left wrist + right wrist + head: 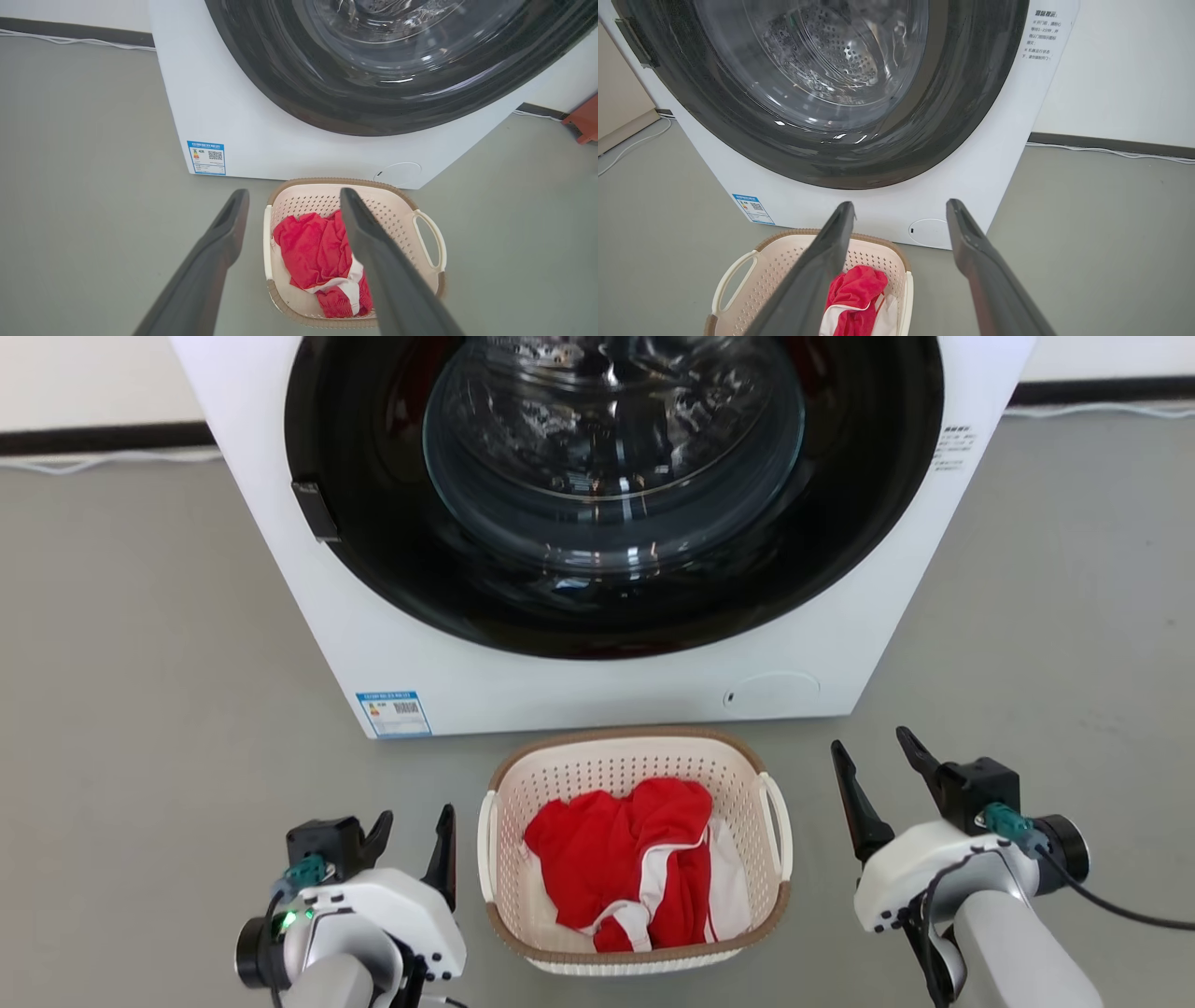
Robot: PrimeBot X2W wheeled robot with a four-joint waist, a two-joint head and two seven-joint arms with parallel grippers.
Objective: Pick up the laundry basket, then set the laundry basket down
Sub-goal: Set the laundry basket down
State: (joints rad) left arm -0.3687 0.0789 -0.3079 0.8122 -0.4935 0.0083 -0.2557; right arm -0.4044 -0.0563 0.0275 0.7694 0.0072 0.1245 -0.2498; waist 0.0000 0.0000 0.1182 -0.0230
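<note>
The laundry basket (pixel 635 751), cream with perforated walls, a brown rim and white side handles, sits on the floor in front of the washer, holding red and white clothes (pixel 625 859). My left gripper (pixel 415 826) hangs open just left of the basket, apart from its handle. My right gripper (pixel 878 747) is open to the basket's right, also apart. In the left wrist view the basket (pixel 397 210) lies below and ahead of my open left gripper (pixel 294 193). From the right wrist, the basket (pixel 770 266) appears at lower left of my open right gripper (pixel 901 207).
A white front-loading washer (pixel 420 644) with a dark round glass door (pixel 607 476) stands directly behind the basket. Grey floor (pixel 140 709) spreads on both sides. A cable (pixel 1111 151) runs along the wall base. An orange object (pixel 584 121) sits at the far right.
</note>
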